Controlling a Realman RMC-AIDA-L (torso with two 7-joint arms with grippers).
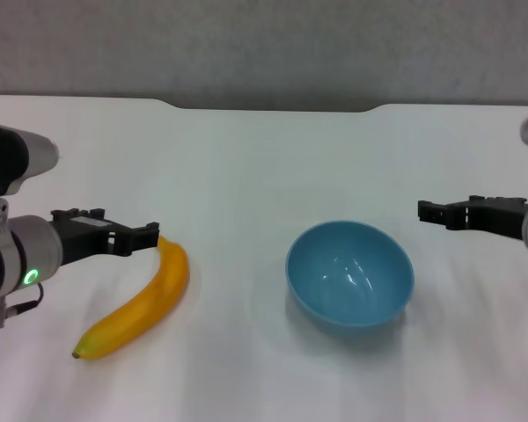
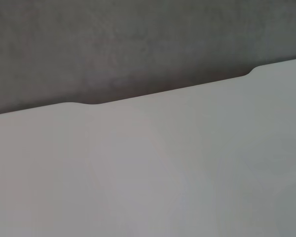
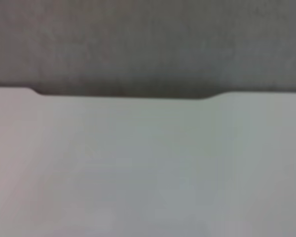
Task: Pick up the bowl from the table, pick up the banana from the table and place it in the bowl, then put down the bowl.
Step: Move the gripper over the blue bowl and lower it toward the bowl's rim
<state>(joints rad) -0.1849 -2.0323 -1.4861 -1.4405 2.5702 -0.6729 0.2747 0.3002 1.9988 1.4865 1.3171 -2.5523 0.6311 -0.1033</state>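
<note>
The light-blue bowl [image 1: 350, 274] stands upright and empty on the white table [image 1: 246, 167], right of centre. The yellow-orange banana [image 1: 139, 304] lies on the table at the left, its stem end farther away. My left gripper [image 1: 150, 234] reaches in from the left, and its tip is well above the table. My right gripper [image 1: 425, 211] reaches in from the right and stays apart from the bowl, just beyond its far right rim. Both wrist views show only bare table [image 2: 163, 177] [image 3: 148, 168] and its far edge.
The table's far edge has a shallow notch [image 1: 273, 108], with a grey wall [image 1: 264, 44] behind it. Bare tabletop lies between the banana and the bowl.
</note>
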